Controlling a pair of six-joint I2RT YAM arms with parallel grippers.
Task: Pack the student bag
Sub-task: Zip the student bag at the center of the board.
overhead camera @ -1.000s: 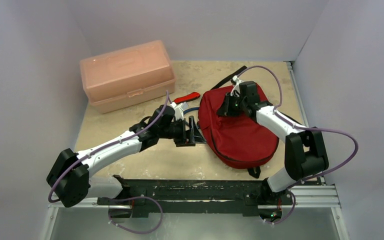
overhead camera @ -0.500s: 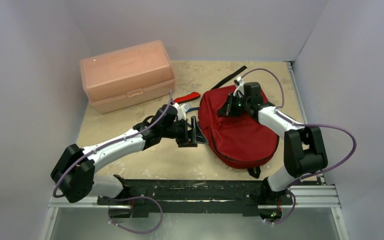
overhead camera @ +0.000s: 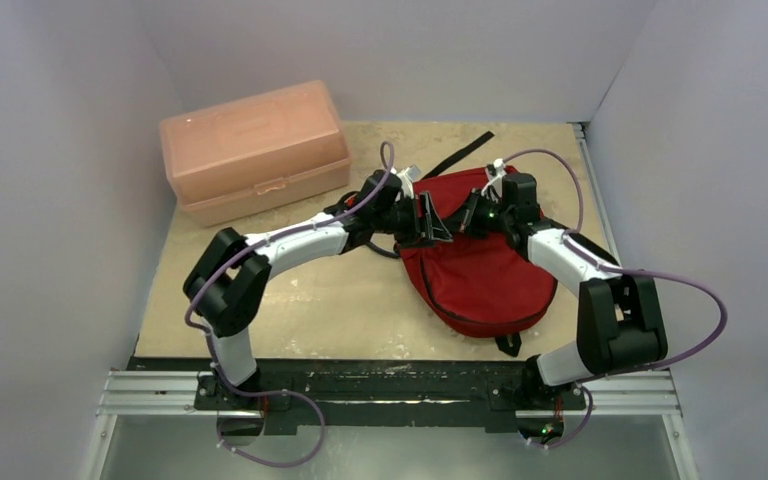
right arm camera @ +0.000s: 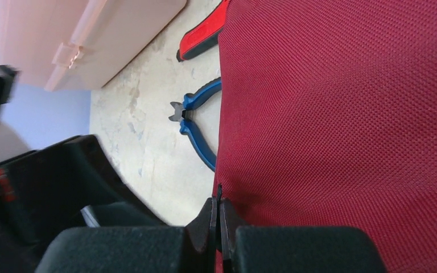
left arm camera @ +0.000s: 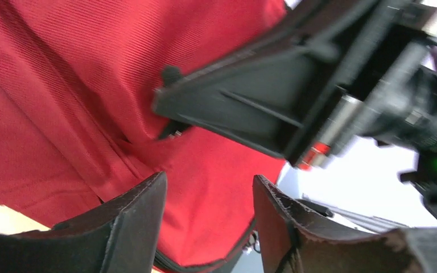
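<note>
Tan table (overhead camera: 340, 310), white walls (overhead camera: 410, 50). L gripper (left arm camera: 207, 190) jaws apart, red bag (overhead camera: 485, 275) right beyond them. R gripper (right arm camera: 217, 199) jaws together at bag's edge, blue pliers (right arm camera: 196, 131) nearby.

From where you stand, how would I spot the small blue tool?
Find the red bag, the biggest soft thing on the table, and look along its side facing the pink box. There the pliers lie flat, handles reaching the bag's edge. Their handles are blue; the tool nearer the box is red.
</note>
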